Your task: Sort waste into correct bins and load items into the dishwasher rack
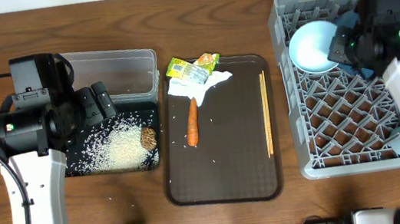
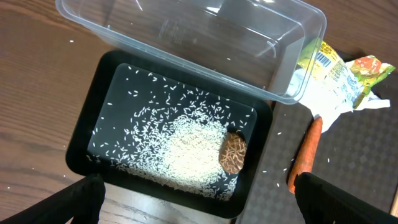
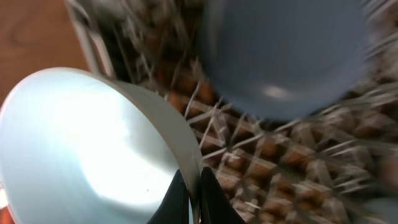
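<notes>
The black bin (image 2: 79, 134) holds rice grains (image 2: 186, 146) and a brown lump (image 2: 233, 154)

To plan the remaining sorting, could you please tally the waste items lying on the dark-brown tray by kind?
Green-yellow snack wrapper: 1
Crumpled white napkin: 1
Small orange carrot: 1
Total: 3
</notes>
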You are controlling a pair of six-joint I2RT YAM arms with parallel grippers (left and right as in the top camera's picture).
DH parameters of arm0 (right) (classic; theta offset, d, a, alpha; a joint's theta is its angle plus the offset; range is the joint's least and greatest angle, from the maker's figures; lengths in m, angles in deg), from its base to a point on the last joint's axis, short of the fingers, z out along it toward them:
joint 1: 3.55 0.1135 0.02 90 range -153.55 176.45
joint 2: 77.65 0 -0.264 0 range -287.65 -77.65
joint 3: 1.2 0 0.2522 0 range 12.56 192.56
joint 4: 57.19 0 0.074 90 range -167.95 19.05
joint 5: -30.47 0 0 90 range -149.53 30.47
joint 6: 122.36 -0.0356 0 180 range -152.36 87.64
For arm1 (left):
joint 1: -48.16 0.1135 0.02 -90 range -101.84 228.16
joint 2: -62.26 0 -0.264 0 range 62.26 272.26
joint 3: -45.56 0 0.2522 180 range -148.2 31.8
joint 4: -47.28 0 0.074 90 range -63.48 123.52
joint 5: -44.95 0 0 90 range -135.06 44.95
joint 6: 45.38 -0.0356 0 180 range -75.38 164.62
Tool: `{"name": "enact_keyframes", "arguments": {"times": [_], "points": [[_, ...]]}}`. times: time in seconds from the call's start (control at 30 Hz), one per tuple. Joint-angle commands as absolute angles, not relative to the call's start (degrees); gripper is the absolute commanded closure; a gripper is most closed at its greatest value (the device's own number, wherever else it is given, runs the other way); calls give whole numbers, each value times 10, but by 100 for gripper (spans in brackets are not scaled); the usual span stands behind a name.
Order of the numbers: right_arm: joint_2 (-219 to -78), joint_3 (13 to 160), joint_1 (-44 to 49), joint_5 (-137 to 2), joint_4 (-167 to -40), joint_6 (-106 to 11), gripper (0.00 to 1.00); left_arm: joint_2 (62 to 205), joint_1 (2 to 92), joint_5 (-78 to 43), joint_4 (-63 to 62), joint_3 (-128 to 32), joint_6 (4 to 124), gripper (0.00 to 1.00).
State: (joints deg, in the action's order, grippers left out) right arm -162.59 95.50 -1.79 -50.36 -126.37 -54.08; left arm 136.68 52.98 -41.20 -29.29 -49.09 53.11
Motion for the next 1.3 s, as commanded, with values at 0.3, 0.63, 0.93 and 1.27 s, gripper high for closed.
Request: {"name": "enact_keyframes", "arguments": {"times": [0.3, 0.63, 0.93, 1.27], "points": [[-1666, 961, 133, 113, -1271, -511, 99, 1364, 532, -421, -294, -490, 522, 2], [-1814, 961, 177, 181, -1274, -438, 99, 1364, 532, -421, -294, -490, 522, 2], [-1871, 961, 177, 225, -1297, -442, 99, 1364, 532, -421, -294, -490, 522, 2], [-1836, 962, 164, -3, -1286, -502, 99, 1364, 532, -421, -294, -490, 522, 2]]}}
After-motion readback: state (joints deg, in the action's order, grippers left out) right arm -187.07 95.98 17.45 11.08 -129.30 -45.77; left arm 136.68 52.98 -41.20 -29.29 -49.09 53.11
